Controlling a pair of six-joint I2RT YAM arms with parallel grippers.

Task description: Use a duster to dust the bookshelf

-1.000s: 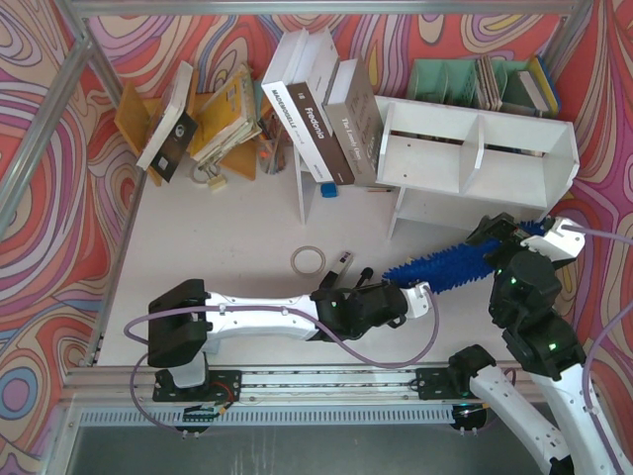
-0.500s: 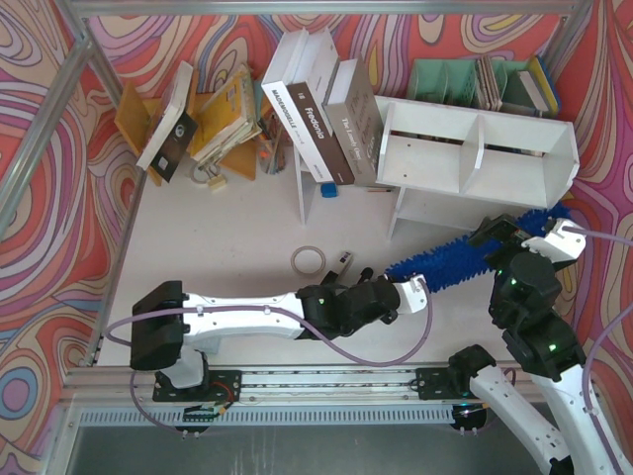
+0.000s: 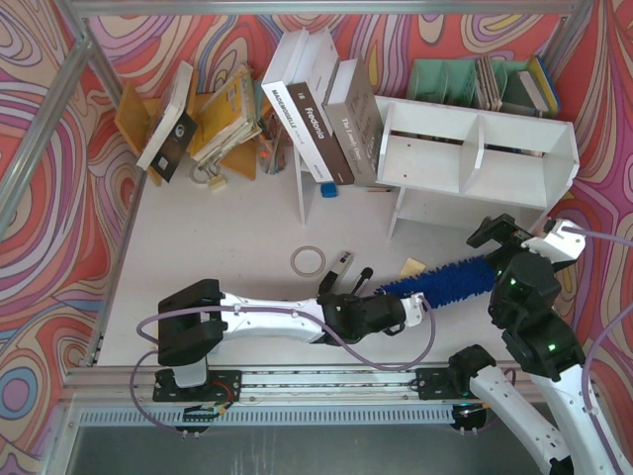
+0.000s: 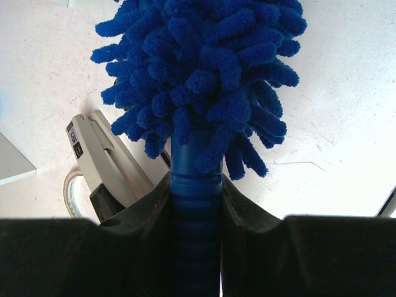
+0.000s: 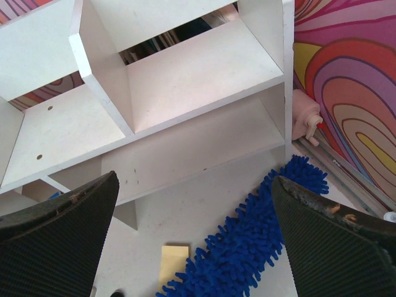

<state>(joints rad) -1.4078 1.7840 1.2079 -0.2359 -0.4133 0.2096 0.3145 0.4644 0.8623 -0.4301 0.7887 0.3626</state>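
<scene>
Far tip of the duster under the right arm from above; its head beyond the left wrist view's top edge.

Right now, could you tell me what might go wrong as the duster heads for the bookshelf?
The duster reaches under the right arm's open jaws; lifting it may snag them.
The yellow note pad sits beside its head and could get swept off.
Books lean against the left end of the bookshelf; a hard push might topple them.
</scene>
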